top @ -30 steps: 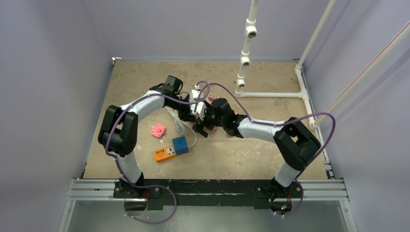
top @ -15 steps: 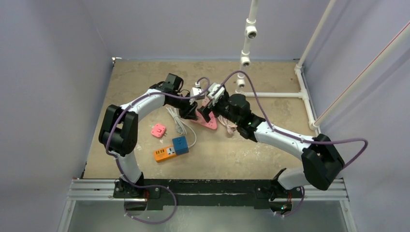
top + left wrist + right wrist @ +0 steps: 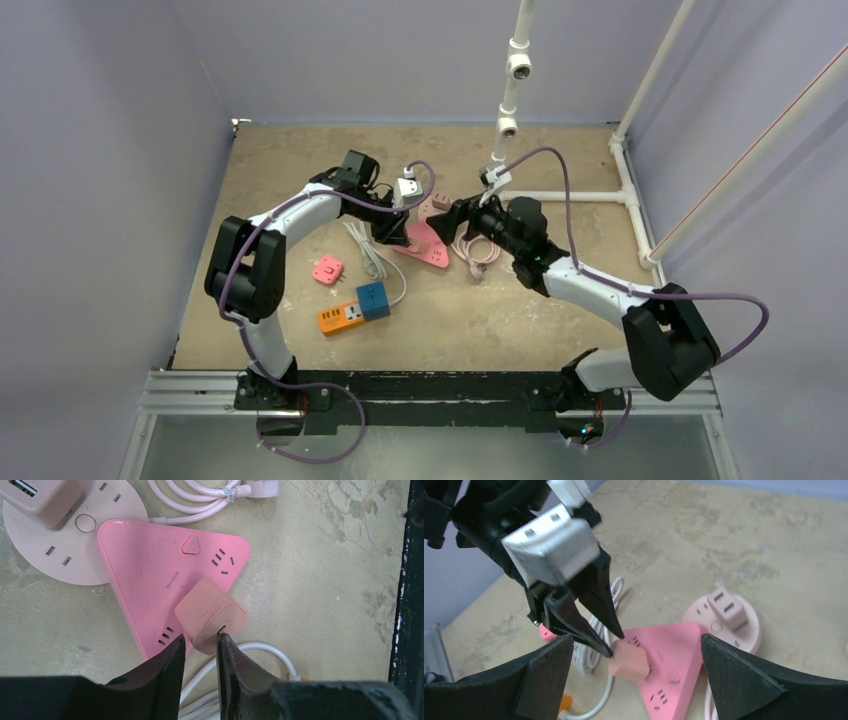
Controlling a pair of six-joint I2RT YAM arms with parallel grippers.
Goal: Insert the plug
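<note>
Two pincers crowd one socket strip. The left pincer (image 3: 200, 639) is narrowed onto the near corner of the pink plug (image 3: 210, 612) — a pinch at the edge, not a full grip. That plug is held slightly tilted above the edge of the triangular pink strip (image 3: 145, 565), which lies flat on the worktop (image 3: 320, 580). The right pincer (image 3: 635, 639) gapes wide and empty, close by. Seating has not begun; the next move, I'd judge, calls for lining the plug up over a socket.
</note>
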